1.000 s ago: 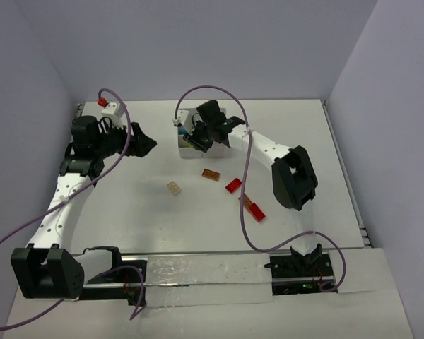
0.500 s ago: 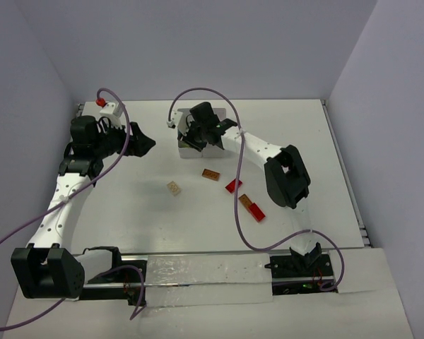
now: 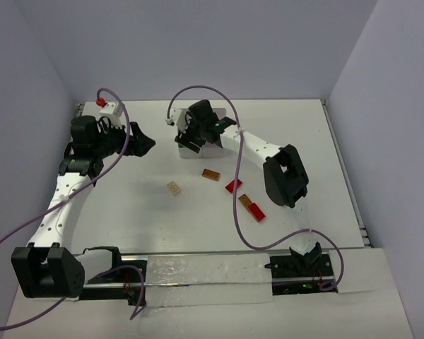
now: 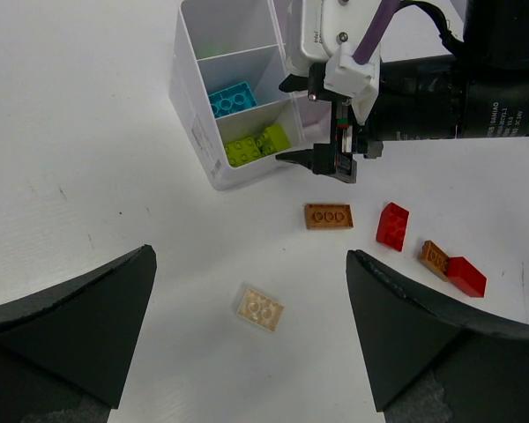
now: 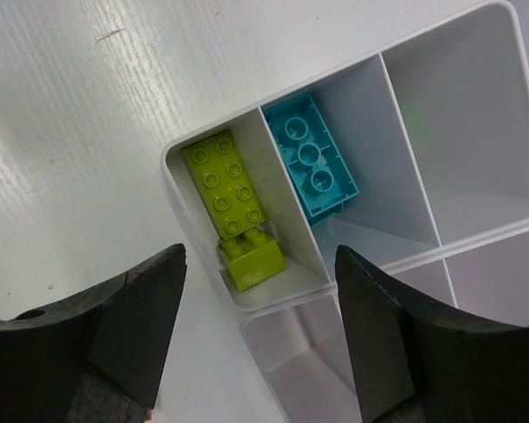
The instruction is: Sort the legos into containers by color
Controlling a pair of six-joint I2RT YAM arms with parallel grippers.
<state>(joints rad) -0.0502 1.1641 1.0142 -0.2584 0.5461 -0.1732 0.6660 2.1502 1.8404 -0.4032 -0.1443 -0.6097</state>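
Note:
The white tray (image 5: 171, 159) stands at the back middle of the table. One corner compartment holds two lime legos (image 5: 224, 187) (image 5: 252, 261), and the one beside it holds a cyan lego (image 5: 313, 164). My right gripper (image 5: 260, 256) hovers open just above the lime compartment, with nothing between its fingers; from above it (image 3: 191, 138) hides most of the tray (image 3: 213, 150). My left gripper (image 4: 249, 254) is wide open and empty, high above a tan lego (image 4: 261, 308); in the top view it (image 3: 145, 143) is left of the tray.
Loose on the table in front of the tray lie a tan lego (image 3: 174, 188), an orange-brown one (image 3: 211, 174), a red one (image 3: 233, 186), and an orange-brown and a red one touching (image 3: 252, 207). The right arm's purple cable loops over them.
My right gripper has shifted left over the tray's near-left corner, and its jaws have gone from partly open to wider open. The left arm has not moved.

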